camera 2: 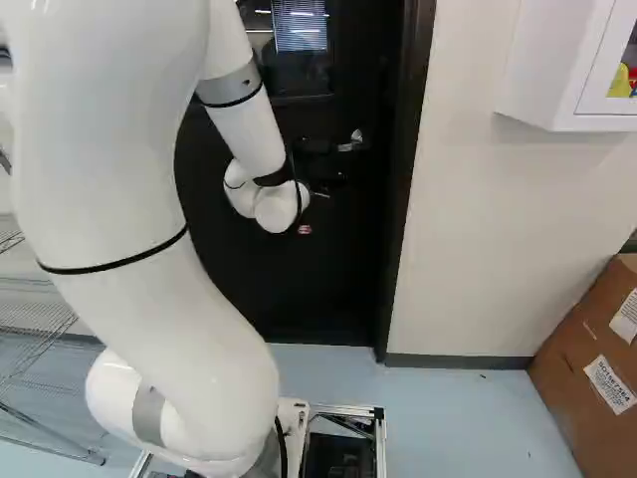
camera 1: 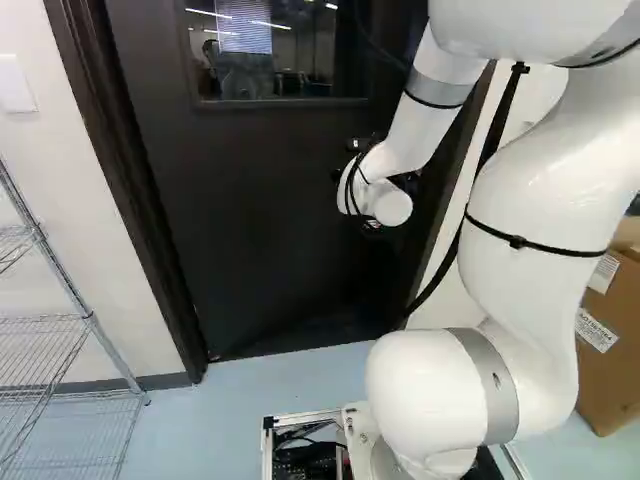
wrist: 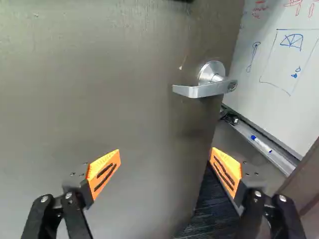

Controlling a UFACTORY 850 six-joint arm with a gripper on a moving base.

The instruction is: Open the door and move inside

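The dark door (camera 1: 260, 200) stands ahead of the arm, with a window in its upper part. In the right base view my gripper (camera 2: 326, 179) is a dark shape close before the door, its fingertips hard to make out. The wrist view shows the gripper (wrist: 165, 167) open, its orange pads wide apart with nothing between them. Ahead of it, beyond the fingers, a silver lever handle (wrist: 205, 88) sits near the door's edge, untouched. The door stands ajar there: past its edge a dark floor strip and a whiteboard show.
Beyond the door edge, the whiteboard (wrist: 284, 59) has a tray with a blue-capped marker (wrist: 261, 143). A brown door frame (wrist: 304, 184) stands beside the gap. A wire shelf (camera 1: 60, 350) is on the left, a cardboard box (camera 2: 587, 368) on the right, a white wall cabinet (camera 2: 547, 65) above.
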